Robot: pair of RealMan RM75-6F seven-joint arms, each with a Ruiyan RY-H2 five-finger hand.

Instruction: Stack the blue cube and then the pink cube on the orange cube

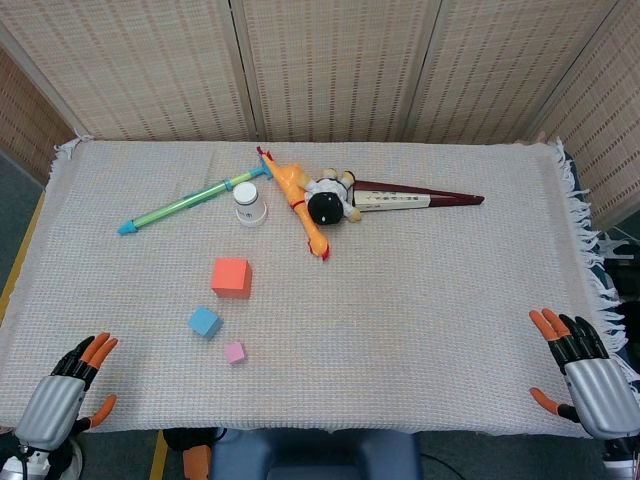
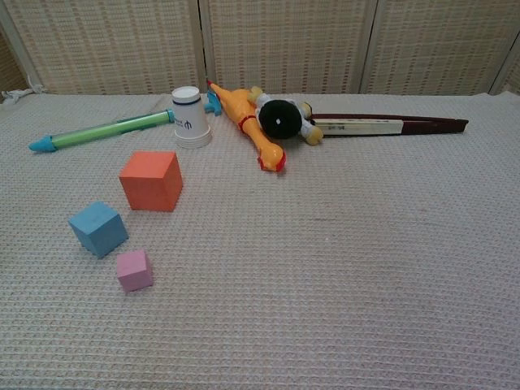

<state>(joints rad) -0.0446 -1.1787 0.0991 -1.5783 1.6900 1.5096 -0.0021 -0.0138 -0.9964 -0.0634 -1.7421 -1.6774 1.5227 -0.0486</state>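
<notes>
Head view is showing the blue cube [image 1: 204,322] lying at seven o'clock from the orange cube [image 1: 231,277], with the pink cube [image 1: 234,352] at four o'clock of the blue. Left hand [image 1: 62,395], nearest, should be pinching the blue cube's opposite faces squarely. Both it and the right hand [image 1: 585,368] are resting spread, holding nothing, each partly cropped; chest view is missing them entirely.

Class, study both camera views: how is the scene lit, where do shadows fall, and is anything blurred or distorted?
Head view: even, soft light, faint shadows under the orange cube; table edges bow slightly; left hand and right hand sharp. Chest view: flat light, blue cube and pink cube crisp, no glare.
</notes>
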